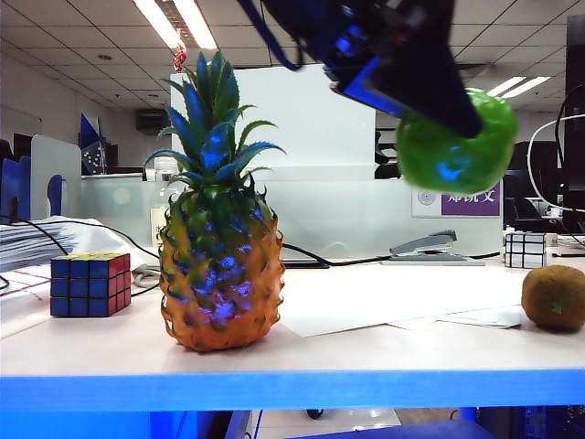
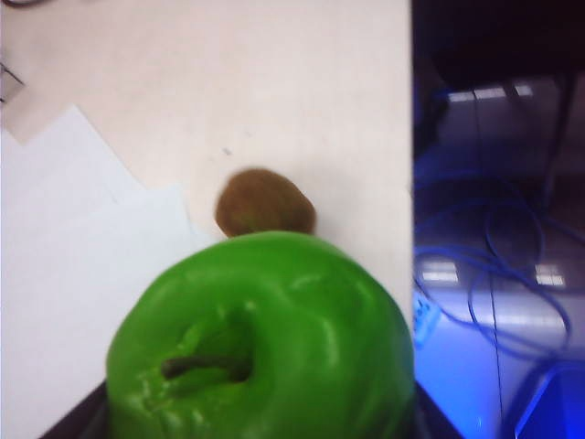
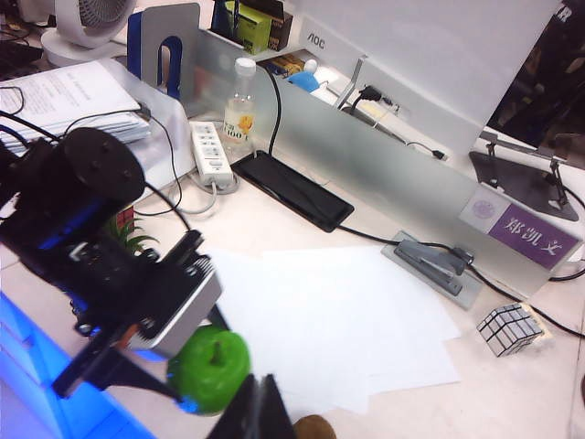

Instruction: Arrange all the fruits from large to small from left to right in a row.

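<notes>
My left gripper (image 1: 437, 108) has reached across to the right side and hangs high over the table, shut on the glossy green apple (image 1: 455, 142). The left wrist view is filled by the apple (image 2: 265, 338), stem side up, with dark fingers at both its sides. The brown kiwi (image 2: 265, 203) lies on the table farther right than the apple, near the right table edge (image 1: 553, 297). The pineapple (image 1: 219, 247) stands upright at centre left. My right gripper (image 3: 260, 410) is shut and empty, raised above the table beside the apple (image 3: 212, 366).
A Rubik's cube (image 1: 90, 283) sits left of the pineapple. At the back right are a stapler (image 1: 422, 247) and a small black-and-white cube (image 1: 525, 249). White papers (image 3: 338, 320) lie in the middle. The table's edge (image 2: 409, 183) runs just past the kiwi.
</notes>
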Controlling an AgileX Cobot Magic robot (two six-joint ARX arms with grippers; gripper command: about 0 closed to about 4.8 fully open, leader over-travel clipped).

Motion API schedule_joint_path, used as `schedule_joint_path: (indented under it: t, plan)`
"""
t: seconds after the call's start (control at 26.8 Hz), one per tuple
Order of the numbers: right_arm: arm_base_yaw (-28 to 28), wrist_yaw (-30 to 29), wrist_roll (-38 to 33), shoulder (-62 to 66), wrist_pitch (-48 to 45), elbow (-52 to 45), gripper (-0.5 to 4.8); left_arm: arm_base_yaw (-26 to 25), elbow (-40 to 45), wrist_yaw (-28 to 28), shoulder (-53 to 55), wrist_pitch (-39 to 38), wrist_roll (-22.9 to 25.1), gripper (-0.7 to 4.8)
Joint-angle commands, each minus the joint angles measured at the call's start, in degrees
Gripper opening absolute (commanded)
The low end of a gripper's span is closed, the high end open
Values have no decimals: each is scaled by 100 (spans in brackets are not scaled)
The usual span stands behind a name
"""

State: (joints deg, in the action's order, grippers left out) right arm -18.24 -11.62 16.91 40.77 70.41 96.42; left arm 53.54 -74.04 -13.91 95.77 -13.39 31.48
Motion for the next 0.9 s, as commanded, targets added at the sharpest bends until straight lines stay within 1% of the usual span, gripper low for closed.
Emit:
schedule_joint_path:
  t: [0.04, 0.07, 0.15, 0.19, 0.22, 0.26, 0.3, 0.34, 0.37, 0.41, 0.49, 0.52, 0.6, 0.63, 0.67, 0.71, 0.75, 0.78, 0.9]
  plan:
    - [-7, -4, -39, -11, 70, 15, -8, 28, -24, 269, 203, 369, -520, -6]
    - [-7, -4, -39, -13, 74, 15, -8, 59, -24, 391, 234, 415, -649, -6]
    - [-7, -2, -37, -13, 72, 15, -8, 247, -24, 837, 284, 651, -841, -6]
    - [-7, -2, -37, -11, 68, 15, -8, 422, -24, 1296, 282, 798, -957, -6]
    - [-7, -2, -37, -11, 66, 15, -8, 546, -24, 1606, 282, 855, -1025, -6]
    - [-7, -2, -37, -11, 66, 15, -8, 737, -22, 2079, 282, 957, -1270, -6]
    - [-7, 0, -37, -11, 66, 15, -8, 852, -20, 2282, 284, 1025, -1473, -6]
    - [-9, 0, -35, -15, 68, 15, -8, 1014, -2, 2603, 284, 1167, -1873, -6]
    - [-9, 0, -35, -28, 79, 15, -8, 1082, 24, 2837, 284, 1263, -2046, -6]
    - [-11, 0, -37, -57, 96, 15, -8, 1250, 96, 3462, 280, 1429, -2321, -6]
    - [-13, 2, -37, -160, 125, 15, -8, 1416, 254, 4116, 210, 1587, -2529, -6]
    - [-15, 0, -37, -186, 131, 15, -8, 1499, 372, 4234, 192, 1705, -2612, -6]
    - [-98, 74, -37, -258, 133, 15, -8, 1676, 791, 4710, 92, 2203, -2824, -6]
    - [-240, 286, -37, -315, 153, 15, -8, 1786, 1163, 5056, 52, 2765, -2992, -6]
    - [-330, 369, -35, -328, 160, 15, -8, 1818, 1373, 5176, 37, 3130, -3016, -6]
    - [-433, 426, -37, -365, 184, 15, -8, 1823, 1694, 5268, 37, 3683, -3206, -6]
    - [-450, 420, -39, -369, 190, 15, -8, 1818, 1858, 5405, 37, 3856, -3370, -6]
    - [-474, 470, -42, -385, 221, 15, -8, 1812, 2065, 5783, 39, 3995, -3530, -6]
    - [-507, 551, -42, -385, 306, 13, -8, 1729, 2258, 6196, 120, 4334, -3543, -6]
